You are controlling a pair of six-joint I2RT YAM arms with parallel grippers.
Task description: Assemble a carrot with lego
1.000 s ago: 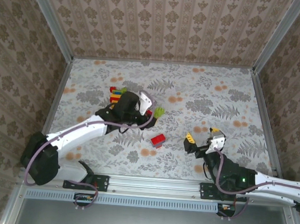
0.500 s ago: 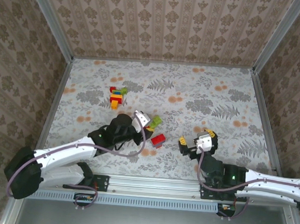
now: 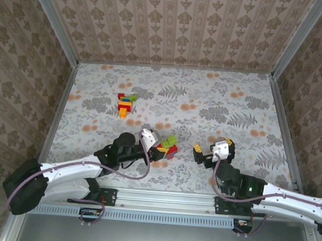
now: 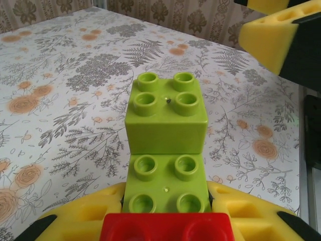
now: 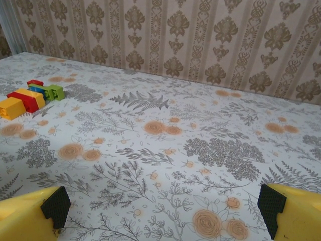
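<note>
Now that the left arm (image 3: pixel 85 167) has swung back across the desk (image 3: pixel 235 104) toward you, the work has turned from fetching to joining. The right arm (image 3: pixel 277 196) has edged inward too. Its right pincer (image 3: pixel 210 153) hangs released, jaws wide, grasping nothing, just to the right of the action.

Your left pincer (image 3: pixel 164 145) is clenched on the green bricks (image 4: pixel 168 145). You have left the pile of bricks (image 3: pixel 125 102) behind, well apart at the far left of the desk. The green bricks, two stacked pieces, were already close to the red brick a second ago. They now sit at the near centre, right at the red brick (image 3: pixel 172 151), touching it or nearly so.

I judge the leafy top has reached its first body piece. You cannot tell from here whether the studs have seated, so press down before letting go. The other bricks wait in the pile, so most of the carrot is yet to be built.
</note>
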